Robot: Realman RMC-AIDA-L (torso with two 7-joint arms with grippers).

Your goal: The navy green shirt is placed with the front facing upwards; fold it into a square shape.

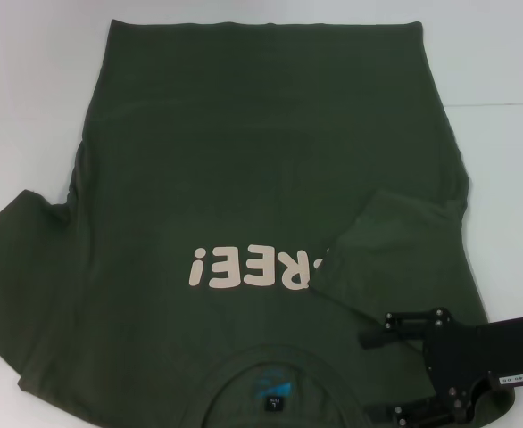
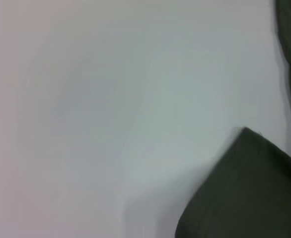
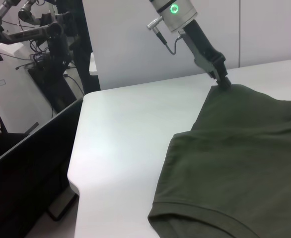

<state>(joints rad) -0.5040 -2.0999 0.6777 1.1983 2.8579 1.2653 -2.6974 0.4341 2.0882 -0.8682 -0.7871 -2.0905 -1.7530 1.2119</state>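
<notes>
Shirt [image 1: 244, 178] collar, right end effector [image 1: 395, 366] cut off.

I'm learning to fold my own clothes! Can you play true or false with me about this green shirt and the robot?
1. The shirt lies with its collar nearest the robot. True.
2. The pink letters look the right way up from the head camera. False: they are upside down.
3. The right sleeve is folded in over the start of the word. True.
4. The left sleeve is folded in too. False: it lies spread out on the table.
5. The right pincer is shut tight on the collar. False: it is open, over the shirt beside the collar.
6. The left pincer is at an edge of the shirt. True.
</notes>
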